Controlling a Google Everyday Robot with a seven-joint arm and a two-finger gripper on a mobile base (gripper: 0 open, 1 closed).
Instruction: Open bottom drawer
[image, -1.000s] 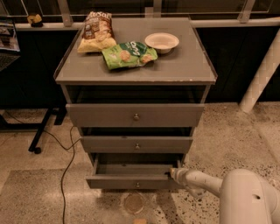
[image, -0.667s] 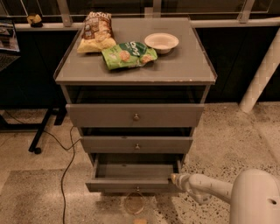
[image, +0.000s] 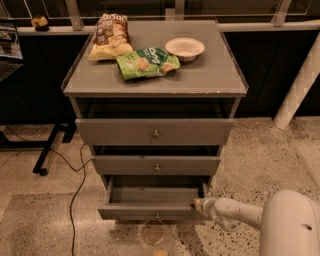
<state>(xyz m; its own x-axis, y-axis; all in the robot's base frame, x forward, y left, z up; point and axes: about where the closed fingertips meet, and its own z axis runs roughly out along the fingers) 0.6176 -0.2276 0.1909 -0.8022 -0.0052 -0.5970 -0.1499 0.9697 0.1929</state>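
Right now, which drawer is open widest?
The bottom drawer, the one with the slimmest front, its inside exposed; the end effector sits at its right front corner.

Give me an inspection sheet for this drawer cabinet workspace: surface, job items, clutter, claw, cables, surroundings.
Surface: flat grey cabinet top, carrying three items toward the back.
Job's things: slim grey bottom drawer pulled out well past the two above it; plain grey floor visible inside; small round metal knob at front centre.
Clutter: yellow chip bag, green chip bag and white round bowl on top; round pale object on the floor below the drawer, unclear what.
Claw: claw at the right end of the bottom drawer's front.
Cables: thin black cable trailing on the floor, left.
Surroundings: speckled stone floor; white pillar right.
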